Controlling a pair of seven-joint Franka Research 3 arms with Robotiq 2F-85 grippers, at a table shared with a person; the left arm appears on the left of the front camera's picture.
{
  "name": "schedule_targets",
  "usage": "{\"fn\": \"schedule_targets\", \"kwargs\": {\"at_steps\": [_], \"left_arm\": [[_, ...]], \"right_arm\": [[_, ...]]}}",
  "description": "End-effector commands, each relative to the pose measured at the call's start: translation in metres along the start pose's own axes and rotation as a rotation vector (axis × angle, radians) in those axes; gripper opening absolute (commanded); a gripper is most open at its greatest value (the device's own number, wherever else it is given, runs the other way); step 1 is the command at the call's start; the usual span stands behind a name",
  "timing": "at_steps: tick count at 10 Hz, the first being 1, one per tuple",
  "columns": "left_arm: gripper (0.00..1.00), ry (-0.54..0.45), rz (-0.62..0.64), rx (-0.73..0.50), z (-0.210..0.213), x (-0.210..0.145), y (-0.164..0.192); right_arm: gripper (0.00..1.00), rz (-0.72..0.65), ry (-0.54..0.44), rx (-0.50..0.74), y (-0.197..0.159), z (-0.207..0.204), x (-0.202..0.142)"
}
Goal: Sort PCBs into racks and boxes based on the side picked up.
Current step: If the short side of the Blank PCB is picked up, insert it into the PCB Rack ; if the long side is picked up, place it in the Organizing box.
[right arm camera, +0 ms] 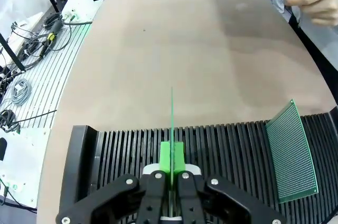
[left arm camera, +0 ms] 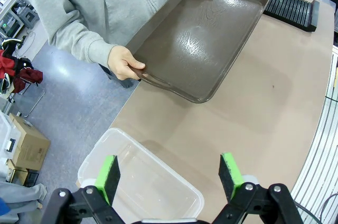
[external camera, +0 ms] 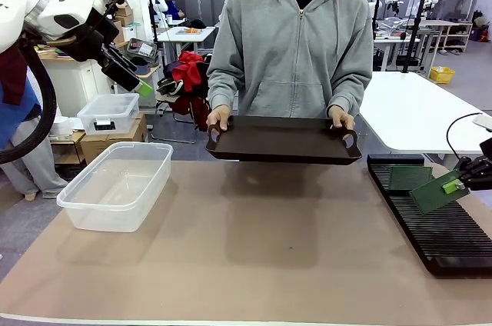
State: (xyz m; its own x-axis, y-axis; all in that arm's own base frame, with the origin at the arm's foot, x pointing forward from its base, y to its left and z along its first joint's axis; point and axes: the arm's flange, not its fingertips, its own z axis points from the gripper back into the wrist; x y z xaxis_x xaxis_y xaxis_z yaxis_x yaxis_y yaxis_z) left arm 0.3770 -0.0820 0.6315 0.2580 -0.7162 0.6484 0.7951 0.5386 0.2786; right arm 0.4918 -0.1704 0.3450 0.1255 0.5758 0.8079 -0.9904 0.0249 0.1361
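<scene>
My right gripper (right arm camera: 171, 165) is shut on a green PCB (right arm camera: 171, 121), seen edge-on and held upright over the slots of the black rack (right arm camera: 121, 150). In the front view this gripper (external camera: 460, 184) and its PCB (external camera: 437, 192) hang just above the rack (external camera: 442, 226) at the right edge of the table. A second PCB (right arm camera: 293, 152) stands tilted in the rack (external camera: 407, 178). High at the left, my left gripper (external camera: 140, 85) is open and holds nothing. Seen from its wrist, the left gripper (left arm camera: 169, 176) is above the clear box (left arm camera: 142, 182), which stands on the table's left side (external camera: 115, 184).
A person at the far side holds a dark brown tray (external camera: 284, 141) by its handles above the table's far edge; a hand (right arm camera: 317, 2) grips one handle. A smaller lidded clear container (external camera: 108, 113) sits on cardboard boxes behind the table at left.
</scene>
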Motion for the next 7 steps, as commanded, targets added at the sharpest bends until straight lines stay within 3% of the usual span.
{"fn": "schedule_targets", "kwargs": {"at_steps": [1,3,4,5,7], "left_arm": [[1.00,0.004,0.000,-0.005,0.000,-0.001,-0.001],[1.00,0.004,0.000,-0.005,0.000,-0.001,-0.001],[1.00,0.004,0.000,-0.005,0.000,-0.001,-0.001],[1.00,0.004,0.000,-0.005,0.000,-0.001,-0.001],[1.00,0.004,0.000,-0.005,0.000,-0.001,-0.001]], "right_arm": [[0.02,-0.003,0.015,-0.017,0.001,-0.006,-0.006],[0.02,-0.001,0.005,-0.032,-0.001,-0.009,-0.009],[0.02,-0.063,-0.046,0.063,0.006,0.000,0.008],[0.02,-0.013,0.008,-0.006,-0.001,-0.004,-0.007],[0.02,-0.025,-0.012,0.016,0.002,-0.005,-0.004]]}}
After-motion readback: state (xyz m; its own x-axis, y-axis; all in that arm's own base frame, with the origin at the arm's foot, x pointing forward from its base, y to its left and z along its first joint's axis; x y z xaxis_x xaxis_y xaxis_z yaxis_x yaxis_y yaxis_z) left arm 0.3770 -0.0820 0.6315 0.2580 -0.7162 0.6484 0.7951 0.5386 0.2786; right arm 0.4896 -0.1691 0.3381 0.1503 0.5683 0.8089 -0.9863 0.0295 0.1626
